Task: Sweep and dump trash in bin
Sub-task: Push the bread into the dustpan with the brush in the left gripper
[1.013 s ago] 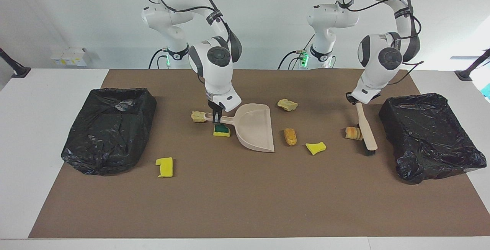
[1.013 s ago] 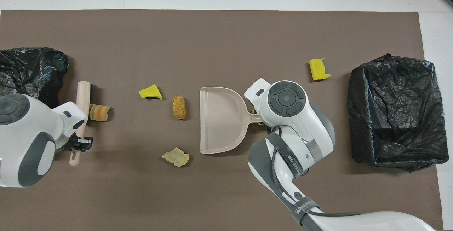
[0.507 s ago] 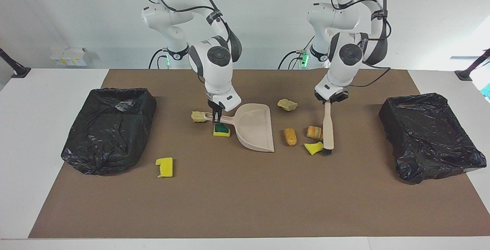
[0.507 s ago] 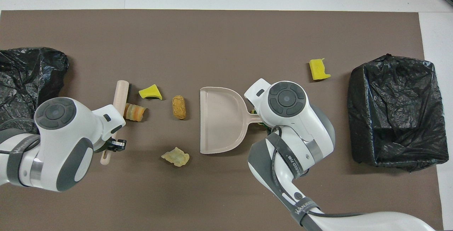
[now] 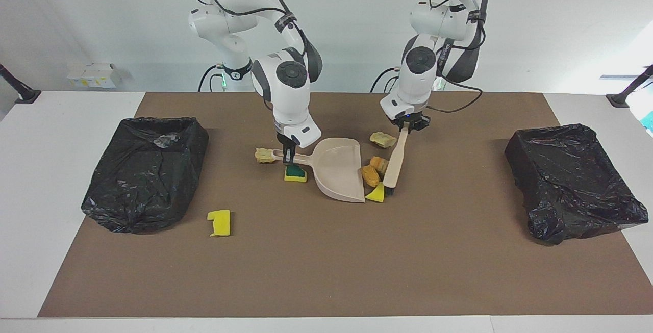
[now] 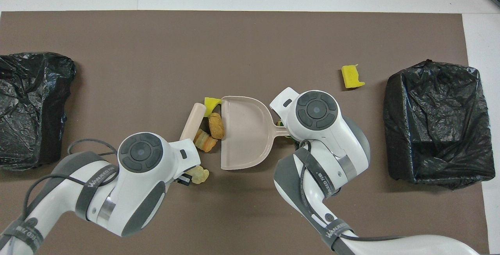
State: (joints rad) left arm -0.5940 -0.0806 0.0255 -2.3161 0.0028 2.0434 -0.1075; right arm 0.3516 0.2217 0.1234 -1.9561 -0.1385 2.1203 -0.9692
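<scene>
My right gripper (image 5: 289, 157) is shut on the handle of the beige dustpan (image 5: 339, 170), which lies flat on the mat. My left gripper (image 5: 406, 126) is shut on the beige hand brush (image 5: 394, 162), whose bristles rest on the mat. Between the brush and the pan's mouth lie three pieces of trash: a striped bread lump (image 5: 380, 162), an orange-brown lump (image 5: 370, 175) and a yellow sponge piece (image 5: 376, 194). A pale lump (image 5: 382, 139) sits nearer the robots. The green-topped sponge (image 5: 296, 172) and a tan lump (image 5: 264, 155) lie beside the pan's handle. In the overhead view the brush (image 6: 193, 121) touches the cluster.
One black-bag-lined bin (image 5: 148, 170) stands at the right arm's end of the table, another (image 5: 571, 180) at the left arm's end. A lone yellow sponge piece (image 5: 220, 222) lies beside the first bin, farther from the robots than the dustpan.
My left arm has swept the brush toward the dustpan, pushing the striped lump, the yellow sponge piece and the orange-brown lump up to the pan's mouth. The right arm and dustpan stayed still.
</scene>
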